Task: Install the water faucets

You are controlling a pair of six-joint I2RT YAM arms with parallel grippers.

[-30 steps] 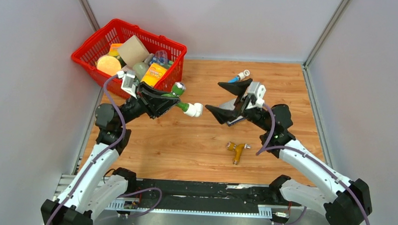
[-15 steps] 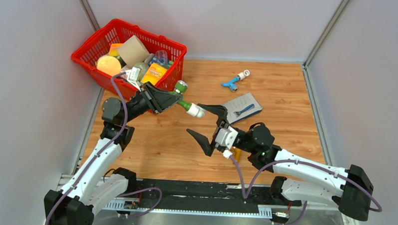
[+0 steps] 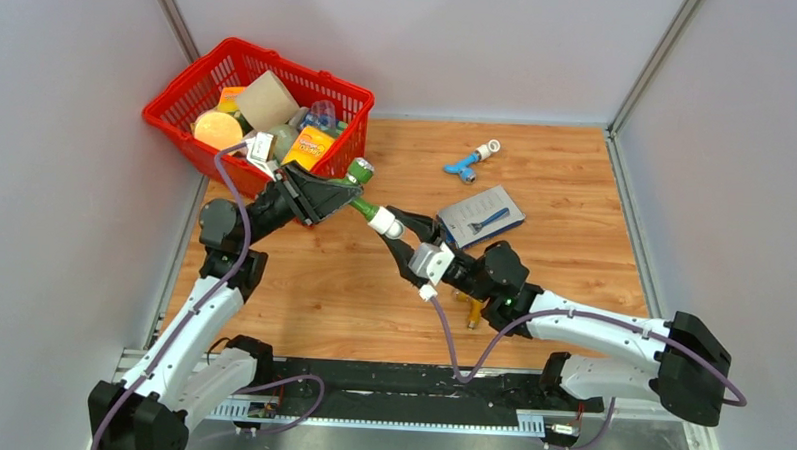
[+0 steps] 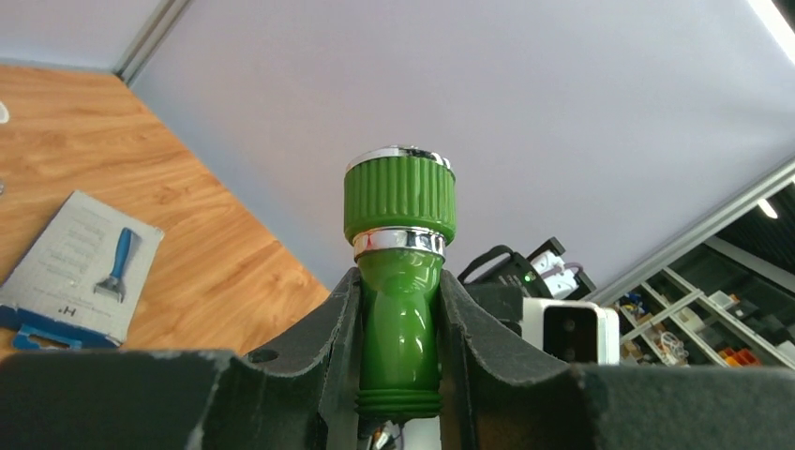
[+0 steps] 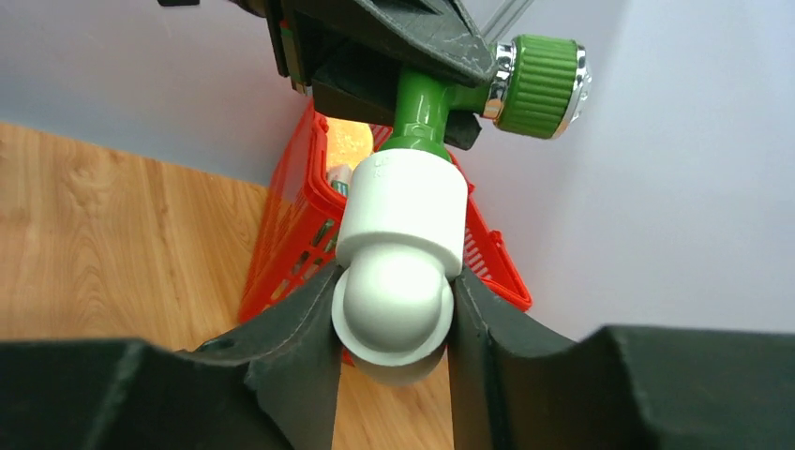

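The left arm [image 3: 186,323] rises from its base at the near left, elbow bent close to the left wall, forearm reaching right and away. The left gripper [image 3: 350,199] points toward the middle, its fingers [image 4: 328,328] clamped on both sides of the green faucet [image 4: 398,281]. The right arm [image 3: 591,327] stretches low and leftward from its base at the near right, wrist near the centre. The right gripper [image 3: 399,232] points up and left, its fingers [image 5: 300,328] pressed against either side of the white elbow fitting [image 5: 398,244] on the faucet's end. The two grippers face each other tip to tip, very close.
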